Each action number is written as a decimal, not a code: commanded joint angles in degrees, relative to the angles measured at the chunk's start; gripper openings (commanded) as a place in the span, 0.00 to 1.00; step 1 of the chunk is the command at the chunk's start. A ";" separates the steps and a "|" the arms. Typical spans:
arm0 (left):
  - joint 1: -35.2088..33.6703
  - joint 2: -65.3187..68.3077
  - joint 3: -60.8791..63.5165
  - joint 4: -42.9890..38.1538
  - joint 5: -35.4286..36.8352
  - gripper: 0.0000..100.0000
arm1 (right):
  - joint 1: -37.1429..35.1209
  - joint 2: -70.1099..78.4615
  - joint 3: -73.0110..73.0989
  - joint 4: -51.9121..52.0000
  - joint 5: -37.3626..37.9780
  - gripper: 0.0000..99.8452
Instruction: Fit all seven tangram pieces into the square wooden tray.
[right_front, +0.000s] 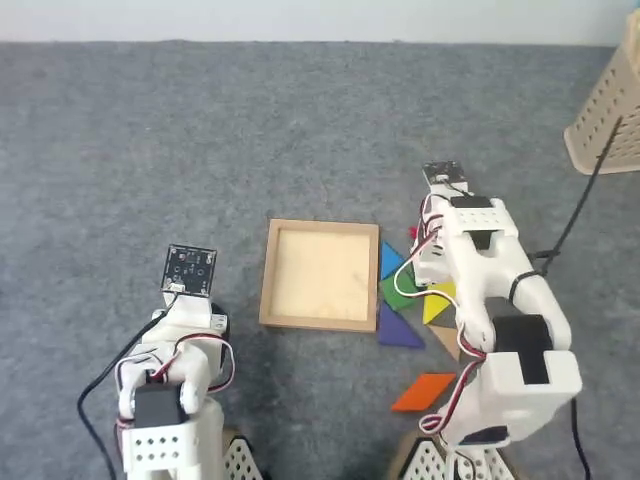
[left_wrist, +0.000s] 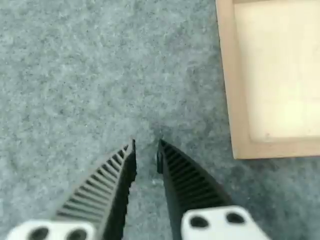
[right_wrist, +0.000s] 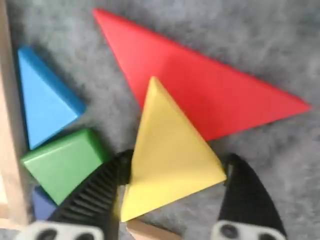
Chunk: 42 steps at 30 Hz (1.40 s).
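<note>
Evidently the right gripper (right_wrist: 178, 160) clamps the yellow triangle (right_wrist: 162, 145) for carrying to the empty tray (right_front: 270, 275), while the left gripper (left_wrist: 146, 146), slightly parted, hangs beside it.

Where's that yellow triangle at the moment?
The yellow triangle sits between the fingers of the right gripper, overlapping the red triangle and beside the green piece, just right of the wooden tray in the high view.
</note>
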 joint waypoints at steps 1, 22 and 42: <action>0.18 -1.23 -0.48 0.00 0.44 0.07 | -0.40 -1.01 -2.20 -0.57 0.97 0.10; 0.18 -1.23 -0.48 0.00 0.44 0.07 | -0.84 -22.55 1.14 8.84 7.12 0.15; 0.18 -1.23 -0.48 0.00 0.44 0.07 | 2.59 -1.89 0.70 1.27 22.07 0.27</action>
